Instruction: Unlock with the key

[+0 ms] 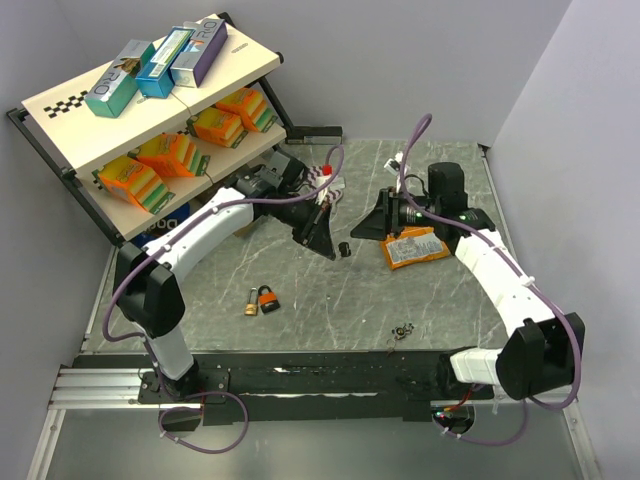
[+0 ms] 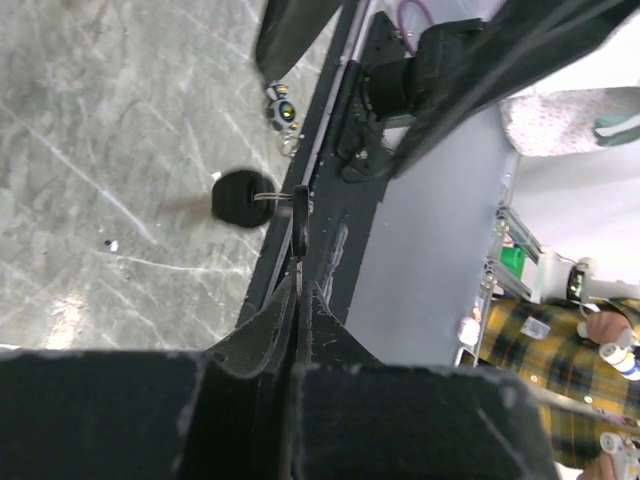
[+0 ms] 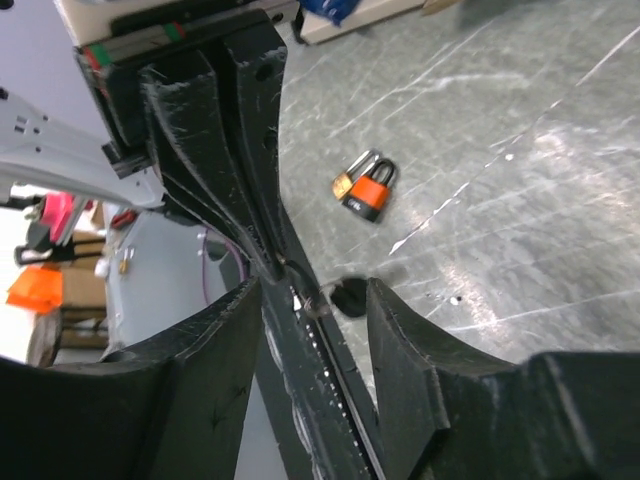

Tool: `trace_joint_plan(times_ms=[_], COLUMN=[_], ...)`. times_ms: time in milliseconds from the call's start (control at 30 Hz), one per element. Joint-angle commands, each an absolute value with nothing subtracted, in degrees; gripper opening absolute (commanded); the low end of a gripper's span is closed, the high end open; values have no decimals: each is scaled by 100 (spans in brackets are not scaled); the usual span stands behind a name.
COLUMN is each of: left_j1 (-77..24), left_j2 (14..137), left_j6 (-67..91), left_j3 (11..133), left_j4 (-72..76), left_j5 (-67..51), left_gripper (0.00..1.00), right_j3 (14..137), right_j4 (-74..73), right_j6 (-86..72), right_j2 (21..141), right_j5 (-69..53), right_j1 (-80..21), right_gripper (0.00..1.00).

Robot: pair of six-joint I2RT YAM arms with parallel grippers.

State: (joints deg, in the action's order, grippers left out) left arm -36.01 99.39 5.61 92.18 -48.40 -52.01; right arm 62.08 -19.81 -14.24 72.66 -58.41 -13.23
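Observation:
An orange padlock (image 1: 268, 298) and a small brass padlock (image 1: 251, 306) lie together on the grey table left of centre; both show in the right wrist view, orange (image 3: 370, 192) and brass (image 3: 344, 183). My left gripper (image 1: 328, 244) is shut on a key with a round black head (image 1: 343, 248), held above the table. In the left wrist view the gripper (image 2: 298, 272) pinches the thin metal part and the black head (image 2: 240, 198) sticks out left. My right gripper (image 1: 374, 224) is open. In its wrist view it (image 3: 315, 300) straddles the left fingers, with the key head (image 3: 348, 297) between its jaws.
An orange packet (image 1: 415, 247) lies under the right arm. A small key bunch (image 1: 402, 330) lies near the front edge and shows in the left wrist view (image 2: 283, 108). A tilted shelf (image 1: 60, 100) with boxes stands at the back left. A red-and-white item (image 1: 325, 172) is behind the left gripper.

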Motion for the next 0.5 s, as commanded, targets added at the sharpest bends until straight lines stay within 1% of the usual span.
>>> trace_joint_plan(times_ms=[0,233,467], left_j1=[-3568,-3551,-3516], left_j2=[9914,9931,9975], left_j6=[457,492,475], left_j3=[9448,9492,9580], left_j4=[-4790,-4702,-4693], left_j5=[-5756,-5924,-6003], left_gripper=[1,1,1], right_j3=[6521,6478,6556], right_j4=[-1995,-1916,-1933], right_j6=[-1160,-1178,-1134], right_j2=[7462,7515,7655], right_j5=[-6205,-6477,-6802], right_j1=[-1468,-1626,-1687], right_gripper=[52,44,40])
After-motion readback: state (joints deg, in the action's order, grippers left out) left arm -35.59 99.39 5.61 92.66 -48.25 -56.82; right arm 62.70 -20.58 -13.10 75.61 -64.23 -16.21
